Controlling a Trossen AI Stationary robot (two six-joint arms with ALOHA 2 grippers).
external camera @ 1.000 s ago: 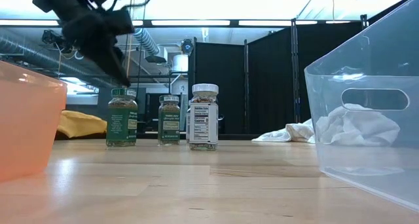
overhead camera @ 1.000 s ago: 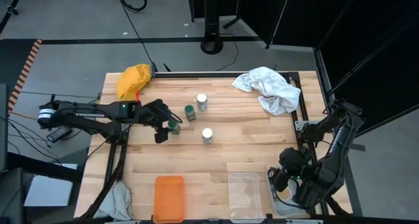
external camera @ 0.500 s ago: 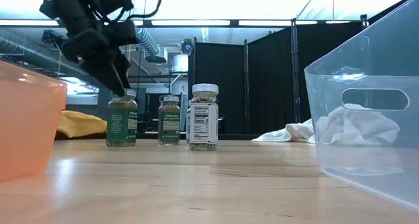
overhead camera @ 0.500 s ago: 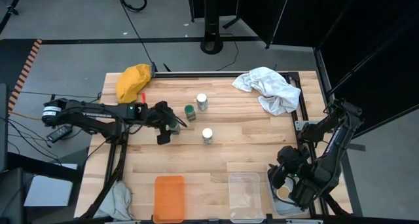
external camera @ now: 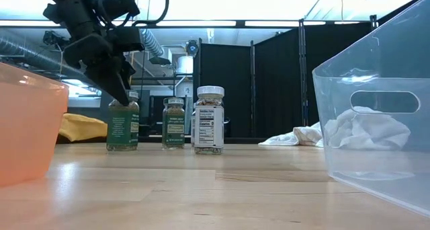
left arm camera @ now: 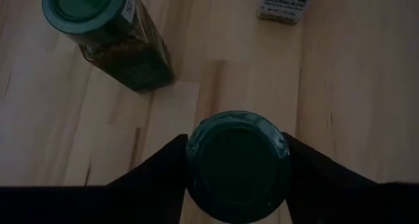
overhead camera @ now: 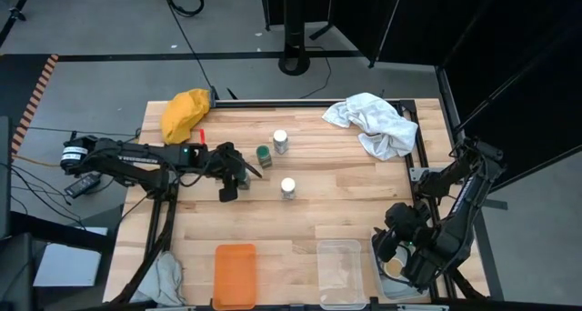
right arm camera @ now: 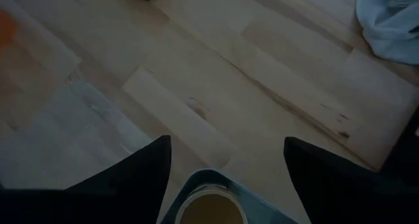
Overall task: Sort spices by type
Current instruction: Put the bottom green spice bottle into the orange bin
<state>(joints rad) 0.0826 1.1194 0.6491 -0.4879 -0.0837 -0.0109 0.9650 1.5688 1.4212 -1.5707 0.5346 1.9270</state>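
A green-lidded spice jar (overhead camera: 242, 175) stands upright on the wood table with my left gripper (left arm camera: 236, 140) shut on its top; it also shows in the low view (external camera: 123, 126). A second green-lidded jar (overhead camera: 264, 156) and two white-lidded jars (overhead camera: 280, 142) (overhead camera: 288, 187) stand to its right. My right gripper (right arm camera: 226, 142) is open above a tan-lidded jar (right arm camera: 211, 209) in the grey tray (overhead camera: 406, 284) at the near right corner. My left gripper pinches the jar at its green lid (left arm camera: 237, 160), one finger (left arm camera: 160, 178) on each side. The fingers come slanting down from above and from the table's left. The jar stands upright with its base on the table.
An orange tray (overhead camera: 235, 275) and a clear tray (overhead camera: 339, 273) lie at the near edge. A yellow cloth (overhead camera: 185, 113) lies at the far left and a white cloth (overhead camera: 375, 122) at the far right. Bare wood lies between the jars and the trays.
My left gripper has come down onto the top of the nearest green-lidded jar, so that its fingers now cover the lid in the low view.
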